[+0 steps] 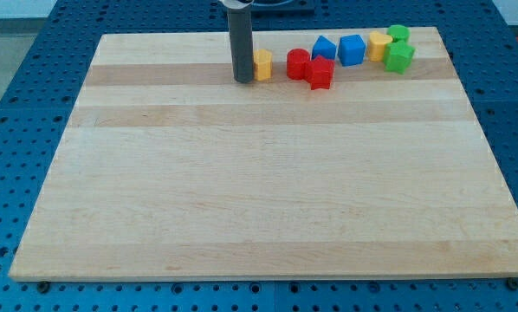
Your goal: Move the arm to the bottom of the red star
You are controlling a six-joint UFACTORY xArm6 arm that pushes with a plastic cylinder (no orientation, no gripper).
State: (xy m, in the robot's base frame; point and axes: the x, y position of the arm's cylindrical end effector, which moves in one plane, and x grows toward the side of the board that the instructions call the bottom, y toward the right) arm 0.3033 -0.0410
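The arm carries no claw, only a dark rod with nothing to open or close; its tip [242, 80] rests on the wooden board [242, 191] near the view's top edge. At three o'clock from the tip, touching or just beside the rod, sits a yellow block [263, 64], hexagonal in shape. Further out on the three o'clock line comes a red cylinder-like block [297, 63], and touching it at its four o'clock is the red star [320, 74]. Beyond, toward two o'clock, lie two blue blocks [325, 48] [352, 49], a second yellow block [379, 44], and two green blocks [398, 34] [400, 57] clustered near the board's top right.

The red star looks small, rigid and light, likely to skid easily on the smooth wood at any nudge. No hold is called for; the tip should probably swing toward six o'clock around the yellow and red neighbours and stop just beneath the star without bumping it
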